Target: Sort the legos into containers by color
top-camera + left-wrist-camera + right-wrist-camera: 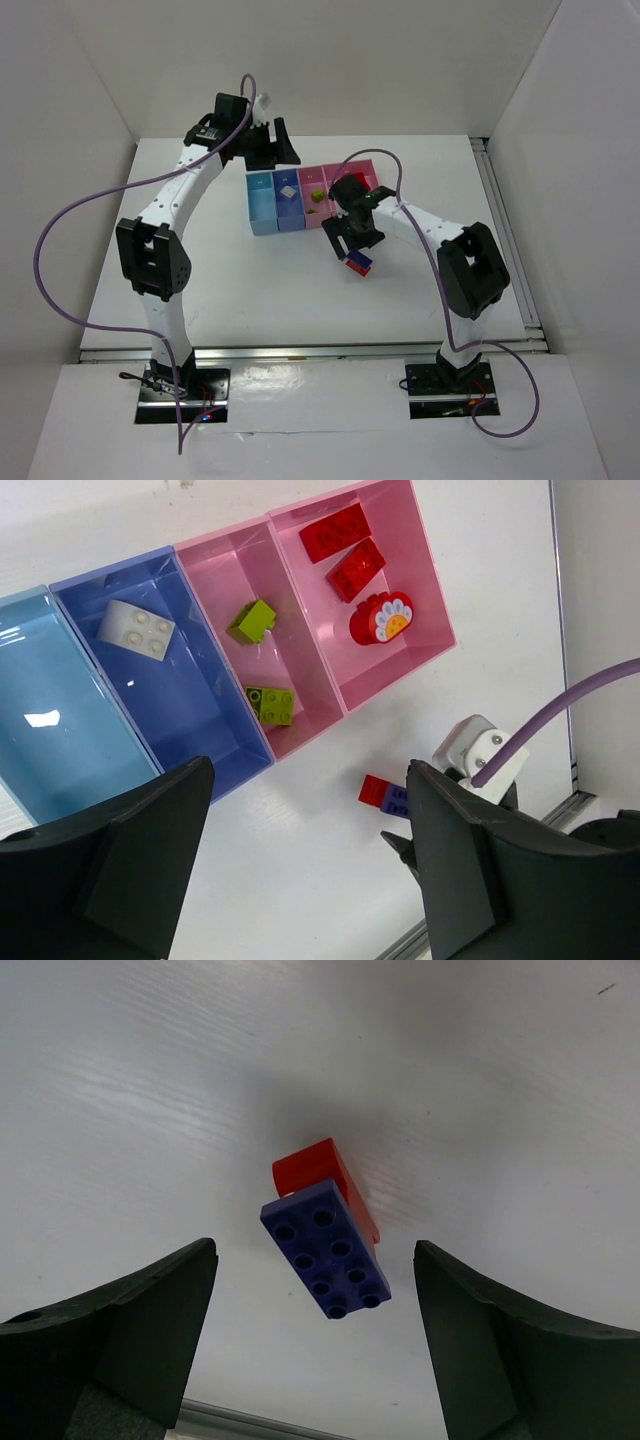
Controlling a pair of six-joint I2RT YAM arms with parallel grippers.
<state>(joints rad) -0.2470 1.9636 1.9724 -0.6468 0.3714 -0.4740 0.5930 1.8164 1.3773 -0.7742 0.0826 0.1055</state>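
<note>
The four joined bins lie in a row: light blue (pixel 40 710), periwinkle (pixel 190 715), pink (pixel 225 575), wider pink (pixel 425 610). Two red bricks (pixel 336 532) (pixel 356 568) lie in the wider pink bin. Two yellow-green bricks (pixel 253 621) (pixel 270 705) lie in the pink bin. The blue-and-red stacked brick (pixel 325 1245) lies on the table in front of the bins (pixel 359 265). My right gripper (pixel 315 1350) is open just above it, a finger on each side, not touching. My left gripper (pixel 310 870) (pixel 272 150) is open and empty, high above the bins.
A white brick (pixel 137 630) lies in the periwinkle bin. A red flower piece (pixel 381 618) lies in the wider pink bin. A metal rail (pixel 505 240) runs along the table's right edge. White walls stand round the table.
</note>
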